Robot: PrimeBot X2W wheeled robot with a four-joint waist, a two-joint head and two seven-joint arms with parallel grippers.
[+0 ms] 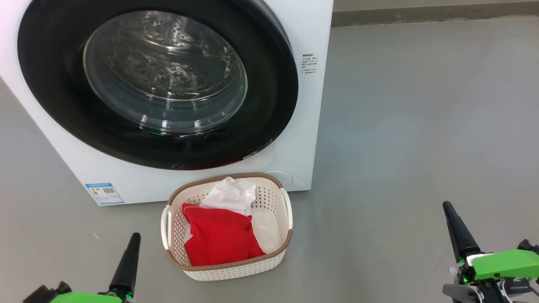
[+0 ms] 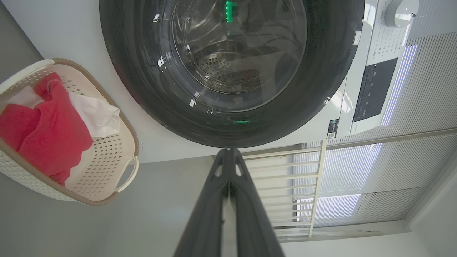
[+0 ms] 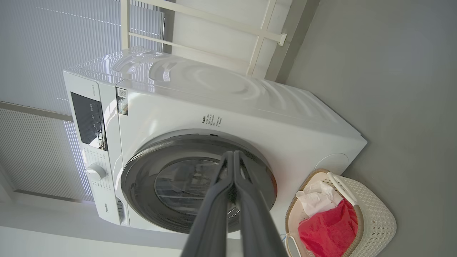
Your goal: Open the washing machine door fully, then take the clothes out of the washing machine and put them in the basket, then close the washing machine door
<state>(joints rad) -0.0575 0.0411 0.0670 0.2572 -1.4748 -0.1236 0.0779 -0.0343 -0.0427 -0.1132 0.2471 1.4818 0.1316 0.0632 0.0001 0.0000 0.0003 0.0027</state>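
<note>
Red and white clothes (image 1: pixel 219 235) lie heaped in the basket (image 1: pixel 236 271), which stands on the floor (image 1: pixel 400 147) just beside the foot of the washing machine (image 1: pixel 305 139), below the lower edge of the washing machine door (image 1: pixel 54 84). We judge the task all but done: the door looks flush with the white front, and the drum behind its glass seems bare. To finish well, we would check that the black rim sits even all round and, if it gapes, press squarely on it with closed tips. The left jaws and right jaws are both closed on nothing, their dark fingers (image 1: pixel 126 265) low and well apart from the basket. The smooth grey floor meets a wall base (image 1: pixel 421 14), and pale blinds (image 3: pixel 32 53) hang behind the machine.
</note>
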